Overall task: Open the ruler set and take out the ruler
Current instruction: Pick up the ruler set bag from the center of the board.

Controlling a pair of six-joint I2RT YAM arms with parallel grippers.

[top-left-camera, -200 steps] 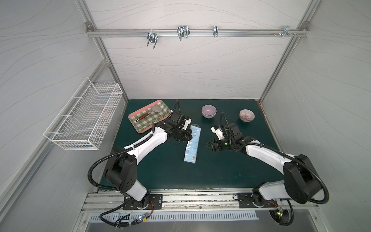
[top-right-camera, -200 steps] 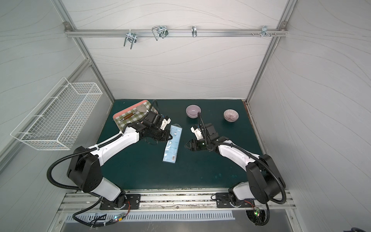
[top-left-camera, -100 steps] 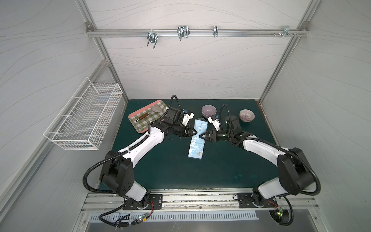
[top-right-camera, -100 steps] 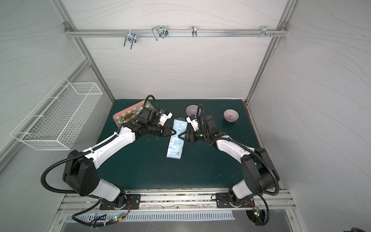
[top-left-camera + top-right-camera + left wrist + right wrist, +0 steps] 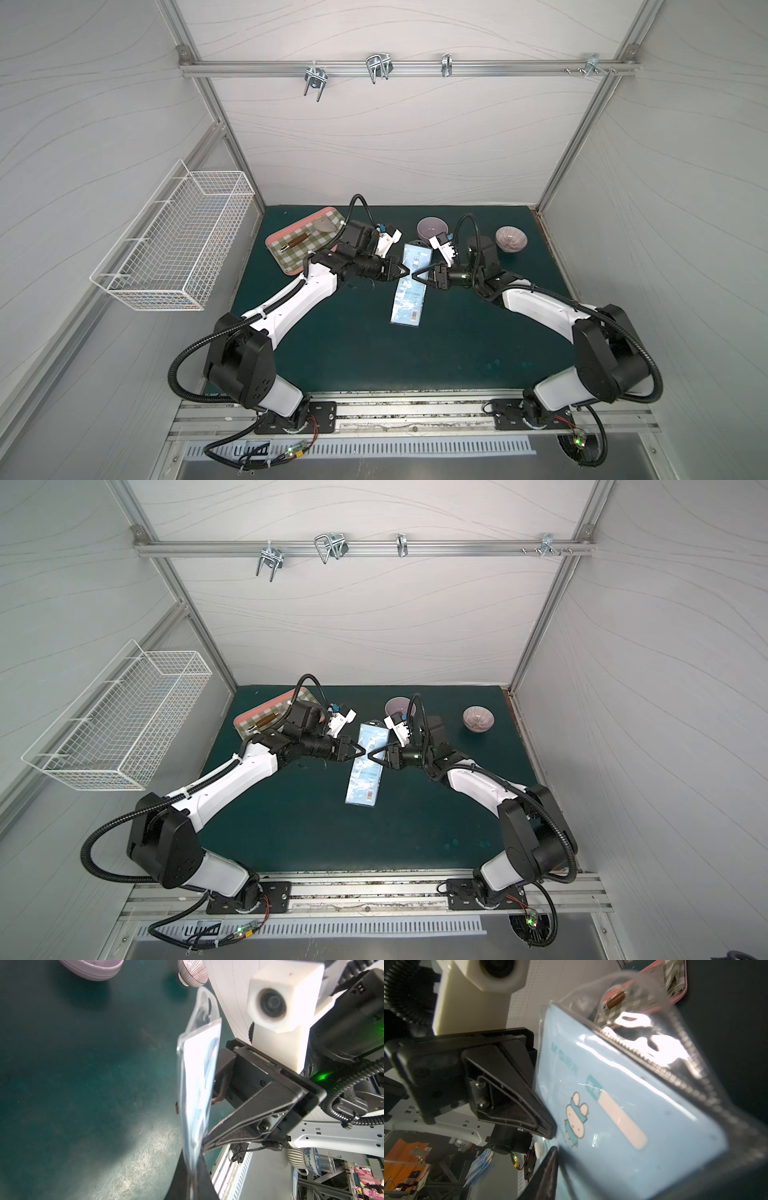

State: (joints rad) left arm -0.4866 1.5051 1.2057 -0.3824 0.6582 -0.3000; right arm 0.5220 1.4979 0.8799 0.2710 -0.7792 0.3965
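Out on the green mat (image 5: 353,353) both arms reach in toward the middle, the left one right beside the pink-rimmed checked tray (image 5: 291,264) at the back. Between them is the ruler set (image 5: 409,291), tipped up on edge rather than lying flat, with its barcode end toward the robot; whether that end touches the mat, I can't tell. Behind it sit the lilac bowl (image 5: 432,227) and the striped bowl (image 5: 511,239), both out of the way. The left gripper (image 5: 406,273) is pinched tight on one long edge of the sleeve, and I reckon that grip is there to hold the package up for a second grip. The right gripper (image 5: 190,1124) comes from the opposite side, narrowed, one finger (image 5: 239,1126) on each face; whether it has bitten, I can't say. At the far end, the hang tab (image 5: 629,1020) and ribbed seal strip (image 5: 654,1061) look closed, so opening is probably next.
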